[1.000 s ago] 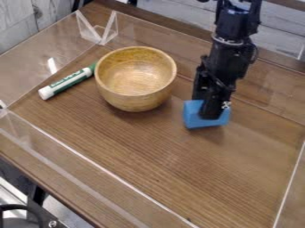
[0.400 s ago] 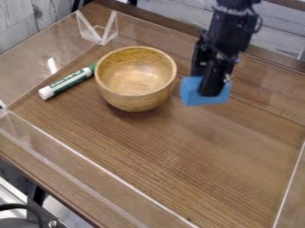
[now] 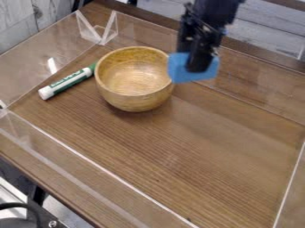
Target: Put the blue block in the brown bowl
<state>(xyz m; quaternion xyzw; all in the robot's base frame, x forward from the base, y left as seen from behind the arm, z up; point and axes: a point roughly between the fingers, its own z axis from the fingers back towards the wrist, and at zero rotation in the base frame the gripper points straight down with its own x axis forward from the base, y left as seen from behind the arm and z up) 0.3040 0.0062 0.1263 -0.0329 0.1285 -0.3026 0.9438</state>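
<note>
You are looking at a dark wood-grain worktop (image 3: pixel 179 169) ringed by low clear plastic walls (image 3: pixel 24 134), and nearly all of the front half lies bare, with nothing between the near wall and the things further back. At the left, a little further in, a marker (image 3: pixel 66 83) with a white body and a green band lies flat on the wood, angled toward the bowl with no gap to be seen between them. Just past it, left of centre, the brown bowl (image 3: pixel 136 78) sits upright on the worktop; you can see down into it and nothing lies inside. Over its right rim, your black end effector (image 3: pixel 197 61) points steeply down from above with its jaws closed on the blue block (image 3: pixel 194 68), which hangs clear of the wood, its left edge overlapping the bowl's rim in this view. Whether the block touches the rim you cannot tell from here. Behind the bowl, at the far left, a clear plastic stand (image 3: pixel 95 27) rises by the back wall.
</note>
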